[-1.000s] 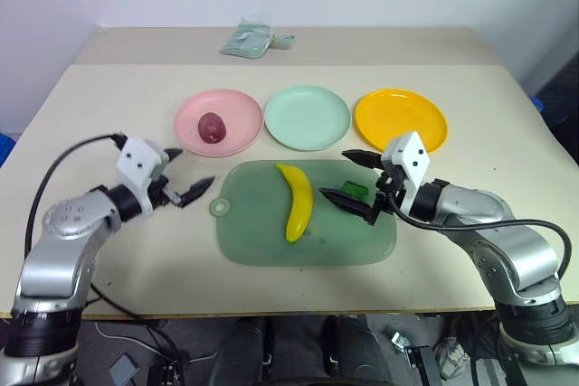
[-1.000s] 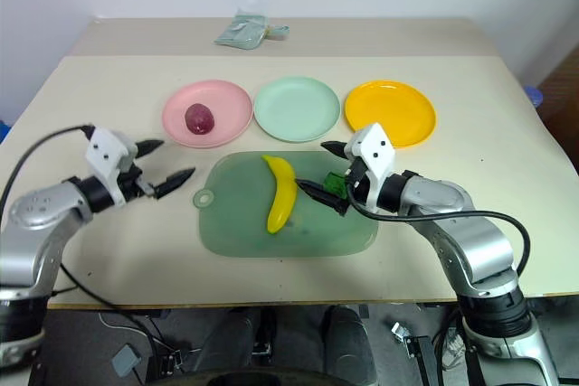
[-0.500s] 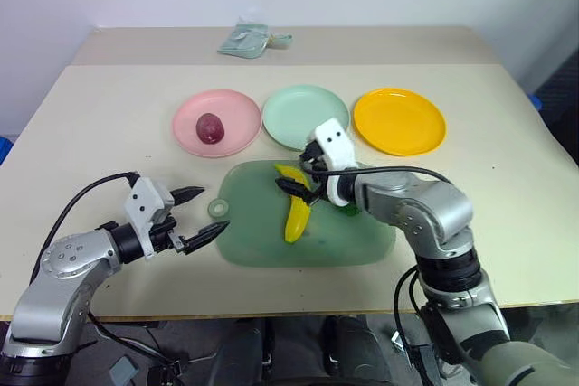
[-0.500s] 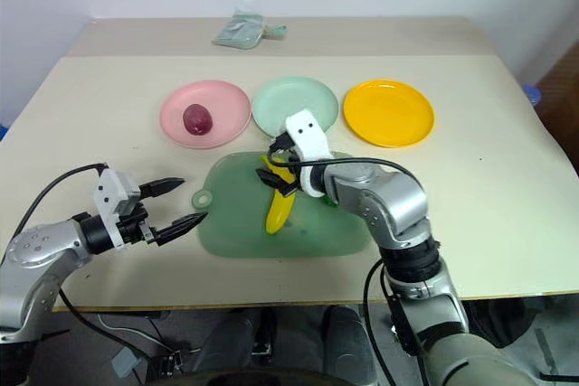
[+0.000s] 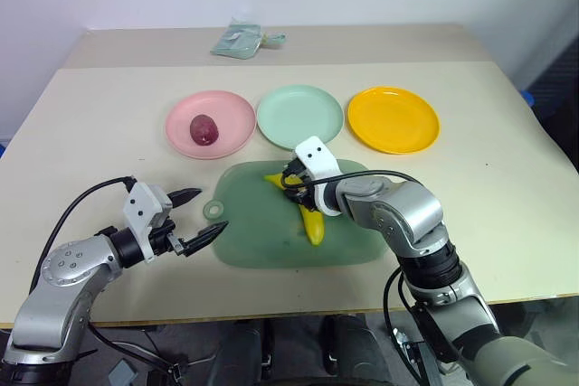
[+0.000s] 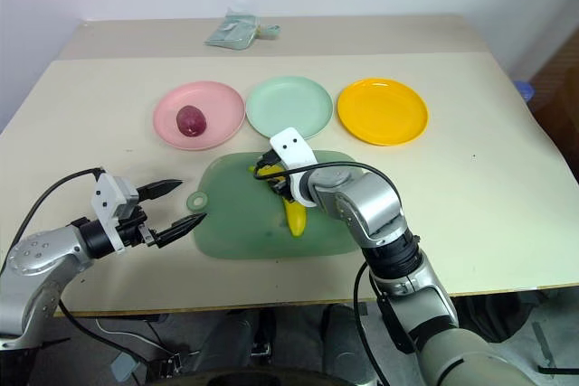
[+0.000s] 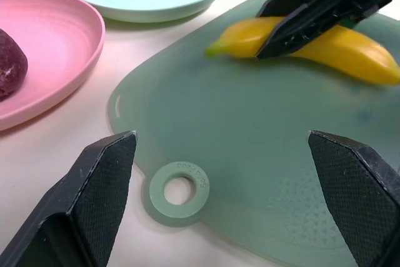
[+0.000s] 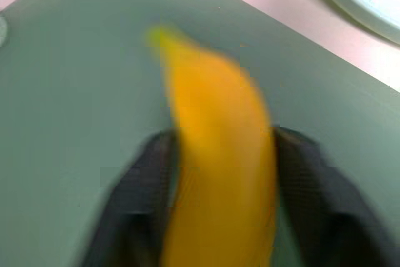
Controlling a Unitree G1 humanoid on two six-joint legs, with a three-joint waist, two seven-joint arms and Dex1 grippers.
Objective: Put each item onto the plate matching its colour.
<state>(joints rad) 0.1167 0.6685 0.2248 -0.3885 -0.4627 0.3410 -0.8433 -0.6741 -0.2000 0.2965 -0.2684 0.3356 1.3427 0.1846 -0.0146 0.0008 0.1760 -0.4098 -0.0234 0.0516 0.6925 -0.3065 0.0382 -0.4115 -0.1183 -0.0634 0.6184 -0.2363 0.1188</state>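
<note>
The yellow banana (image 5: 313, 223) lies on the translucent green board (image 5: 262, 241). My right gripper (image 5: 289, 183) is shut on its far stem end, a black finger on either side of the banana (image 8: 219, 148). The dark red fruit (image 5: 204, 128) sits on the pink plate (image 5: 231, 115). The mint green plate (image 5: 299, 117) and the yellow-orange plate (image 5: 393, 119) lie bare beyond the board. My left gripper (image 5: 210, 211) hovers open by the board's ring handle (image 5: 215, 210), nothing between its fingers.
A pale teal packet (image 5: 237, 39) lies at the table's far edge. The table's front edge runs close below the board. Bare tabletop spreads to the right of the board and the yellow-orange plate.
My right gripper swung left to the banana and shut on it, and the banana's near end swung right. My left gripper drew back toward the front edge, still open.
</note>
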